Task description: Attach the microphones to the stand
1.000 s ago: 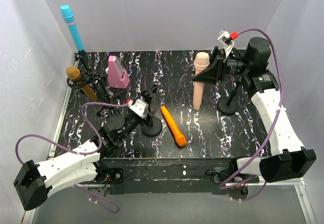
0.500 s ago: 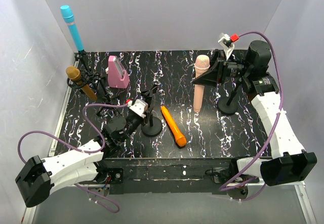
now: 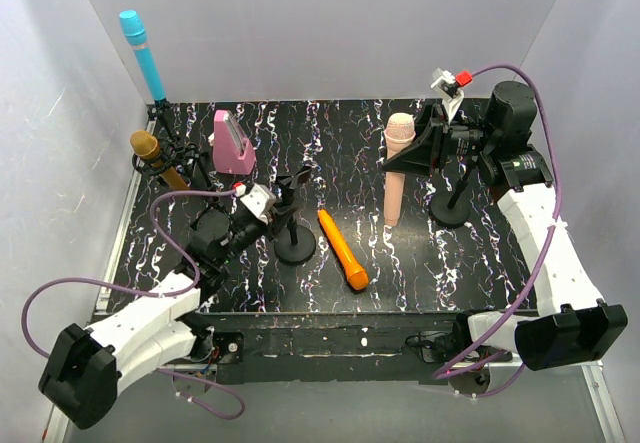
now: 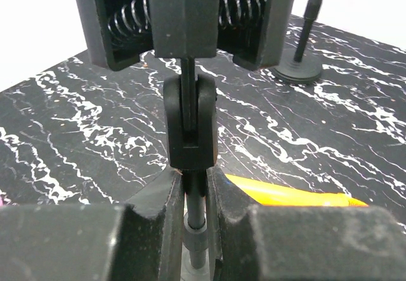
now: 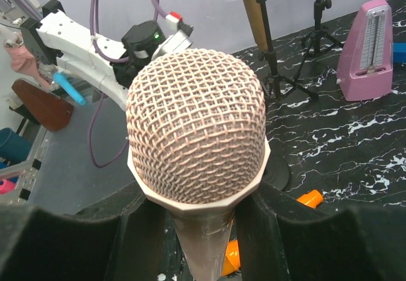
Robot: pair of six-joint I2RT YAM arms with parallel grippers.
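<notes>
**Peach-pink microphone held ready for the middle stand**

The pale peach-pink stick microphone (image 3: 394, 173) stands head-up in the right gripper (image 3: 412, 155), whose jaws are clamped on its body, at 2 o'clock from the black round-based stand (image 3: 293, 248). The left gripper (image 4: 195, 212) has its jaws closed on that stand's thin post, bracing it. The next move is likely to shift and turn the stand with the left gripper while the microphone stays where it is. An orange stick microphone (image 3: 342, 250) lies at 3 o'clock from the base.

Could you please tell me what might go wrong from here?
1. The right hand grips the peach-pink microphone just under its head, so the long body could swing when pressed into the clip.
2. The left hand pinches only the thin stand pole below the clip; it might tip or twist.
3. The orange microphone lies near the round base and could be knocked.
</notes>
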